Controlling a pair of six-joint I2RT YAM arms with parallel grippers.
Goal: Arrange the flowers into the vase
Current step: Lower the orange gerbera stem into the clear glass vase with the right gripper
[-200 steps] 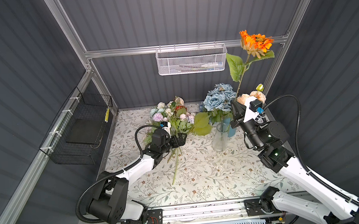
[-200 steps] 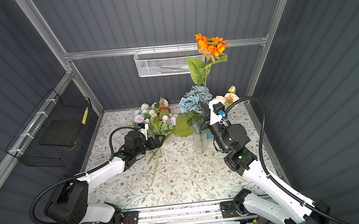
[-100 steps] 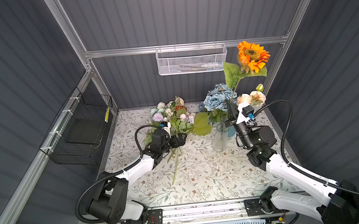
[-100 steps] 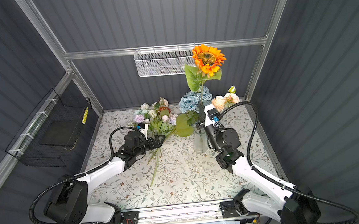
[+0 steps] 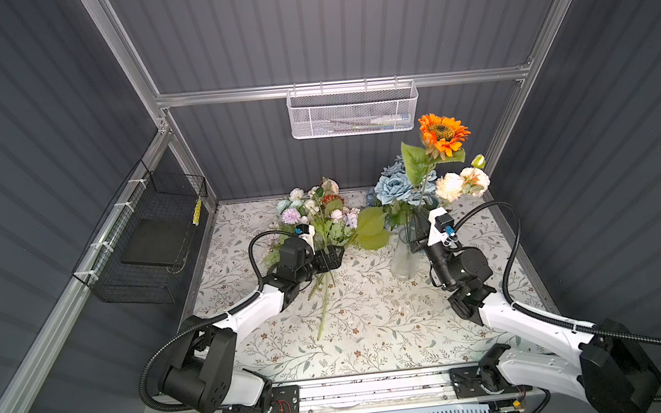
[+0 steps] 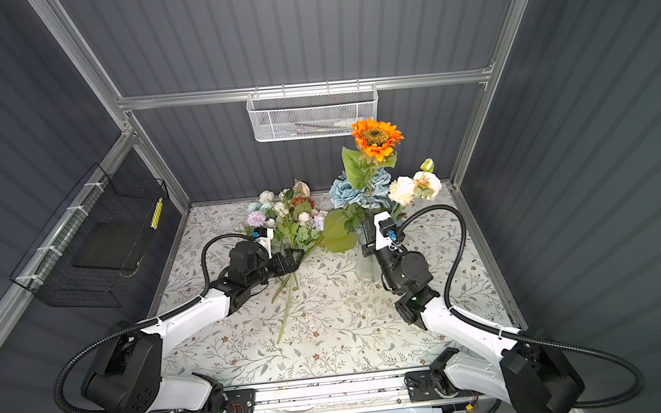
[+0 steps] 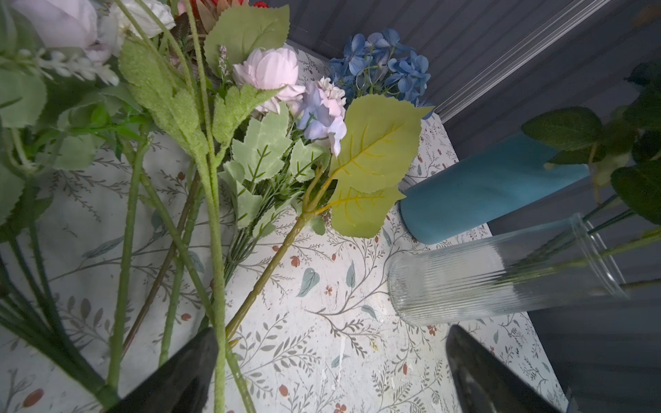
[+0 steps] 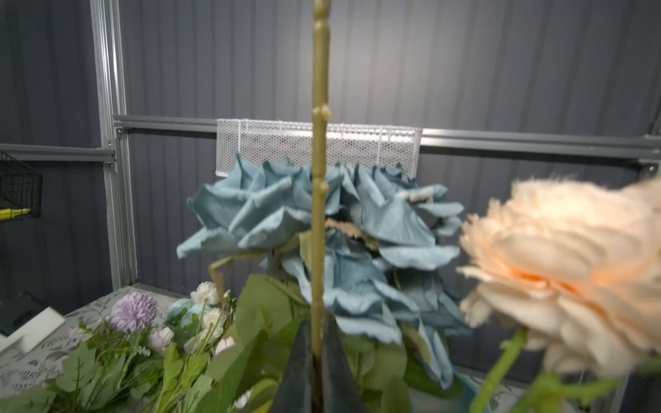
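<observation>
While its jaws stood clamped on the sunflower stem (image 8: 319,200), the right gripper (image 5: 419,245) hung just beside the rim of the ribbed glass vase (image 5: 403,260), which lay at its nine o'clock in both top views, taking twelve as the back wall. The stem's long axis ran close to upright, with the orange sunflower head (image 5: 442,136) high at about one o'clock. Whether the cut end had entered the glass could not be told. I judged that the coming move turned on a straight descent along that axis, the right arm being plainly the nearer.

At nine o'clock from the vase, well apart, the left gripper (image 5: 333,255) was spread wide and clamped nothing. It sat low over the stems of the loose flowers (image 5: 317,216), whose heads pointed to twelve. Blue roses (image 5: 392,186) and peach blooms (image 5: 462,181) crowded above the vase, leaving little room. A teal cylinder (image 7: 493,186) stood just behind the glass.

A floral-printed tablecloth (image 5: 371,333) covered the flat table. A white mesh basket (image 5: 351,111) hung on the back wall, and a black wire basket (image 5: 150,238) hung at nine o'clock.
</observation>
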